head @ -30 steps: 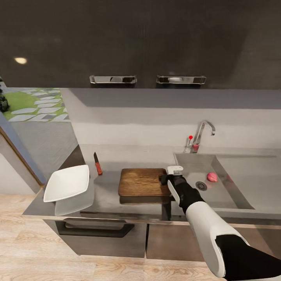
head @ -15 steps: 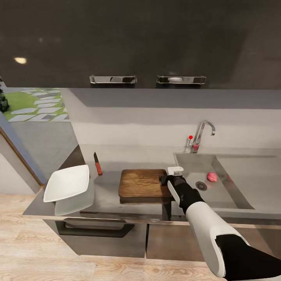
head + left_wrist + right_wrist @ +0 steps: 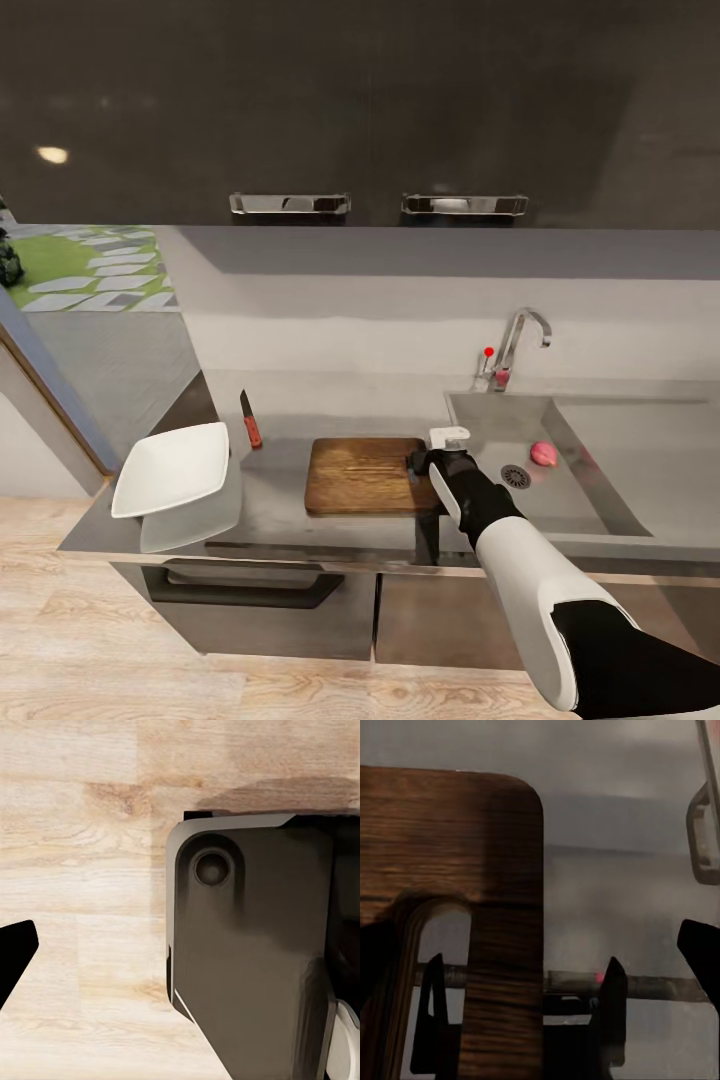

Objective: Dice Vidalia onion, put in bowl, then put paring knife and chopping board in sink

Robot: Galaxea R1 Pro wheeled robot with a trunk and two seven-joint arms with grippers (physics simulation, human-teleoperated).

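Observation:
The dark wooden chopping board (image 3: 365, 475) lies on the grey countertop (image 3: 270, 495) just left of the sink (image 3: 480, 415). My right gripper (image 3: 418, 461) is at the board's right end, open. In the right wrist view the board's (image 3: 450, 832) handle end stands between the spread fingers (image 3: 701, 945). A pinkish Vidalia onion (image 3: 543, 453) rests in the basin beside the drain. The red-handled paring knife (image 3: 250, 422) lies behind the white bowl (image 3: 172, 468) at the counter's left end. My left gripper's fingertip (image 3: 15, 960) hangs over the wood floor, spread wide.
A chrome faucet (image 3: 520, 345) with a red-tipped lever stands behind the sink. Dark upper cabinets (image 3: 360, 110) with chrome handles hang over the counter. The robot's dark base (image 3: 247, 945) sits on the floor under the left arm.
The chopping board has sunk slightly and the dark shadow under its front edge has shrunk. The right arm has barely moved.

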